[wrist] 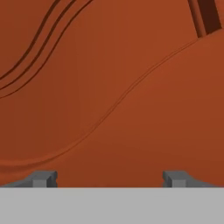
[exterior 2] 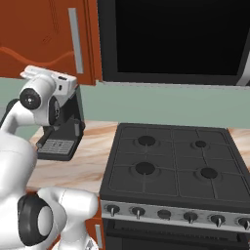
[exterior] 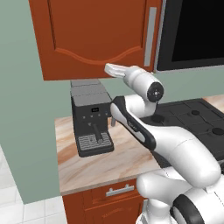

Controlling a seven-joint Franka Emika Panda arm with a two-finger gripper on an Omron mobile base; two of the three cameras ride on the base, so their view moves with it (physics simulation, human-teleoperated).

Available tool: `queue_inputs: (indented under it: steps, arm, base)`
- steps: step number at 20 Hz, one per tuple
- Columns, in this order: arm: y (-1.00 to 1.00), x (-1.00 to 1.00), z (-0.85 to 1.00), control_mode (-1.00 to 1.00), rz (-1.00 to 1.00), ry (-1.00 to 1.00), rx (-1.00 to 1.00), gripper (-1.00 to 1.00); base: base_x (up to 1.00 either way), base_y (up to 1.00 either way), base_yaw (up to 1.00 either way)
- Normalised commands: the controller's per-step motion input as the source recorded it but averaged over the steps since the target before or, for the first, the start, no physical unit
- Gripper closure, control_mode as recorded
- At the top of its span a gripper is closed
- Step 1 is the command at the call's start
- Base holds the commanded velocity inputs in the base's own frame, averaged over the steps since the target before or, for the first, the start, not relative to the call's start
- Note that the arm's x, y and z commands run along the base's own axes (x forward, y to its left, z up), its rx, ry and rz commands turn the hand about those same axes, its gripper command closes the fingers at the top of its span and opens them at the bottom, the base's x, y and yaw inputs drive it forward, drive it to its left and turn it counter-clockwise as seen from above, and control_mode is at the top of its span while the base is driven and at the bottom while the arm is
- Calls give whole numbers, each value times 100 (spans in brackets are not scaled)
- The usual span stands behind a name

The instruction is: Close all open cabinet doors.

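A reddish-brown cabinet door (exterior: 94, 33) with a curved raised panel and a long grey bar handle (exterior: 150, 36) hangs above the counter, left of the microwave. It appears again, with its handle (exterior 2: 75, 39), at the top left of the right base view. My white hand (exterior: 115, 69) is raised to the door's lower edge, just under the handle side. In the hand view the door's panel (wrist: 109, 87) lies very close ahead. My gripper (wrist: 109, 178) is open, fingertips (wrist: 43, 178) wide apart and holding nothing. Whether the door sits fully flush I cannot tell.
A dark coffee machine (exterior: 91, 118) stands on the marble counter (exterior: 105, 166) right below the door and beside my arm. A black microwave (exterior 2: 171, 39) hangs over the black stove (exterior 2: 171, 166) to the right. A drawer front (exterior: 118, 191) sits under the counter edge.
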Motion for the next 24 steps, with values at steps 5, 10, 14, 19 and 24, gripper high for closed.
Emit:
queue_inputs:
  steps: [5,10,14,19,24]
  arm:
    - [-8,29,0,-100,0,0,0,-100]
    - [-4,31,0,-100,0,0,0,-100]
    - [-3,26,0,-100,0,0,0,-100]
    - [-1,24,0,-100,0,0,0,-100]
    - [0,21,0,-100,0,0,0,-100]
  base:
    - [0,0,0]
    - [0,0,0]
    - [0,0,0]
    - [0,0,0]
    - [0,0,0]
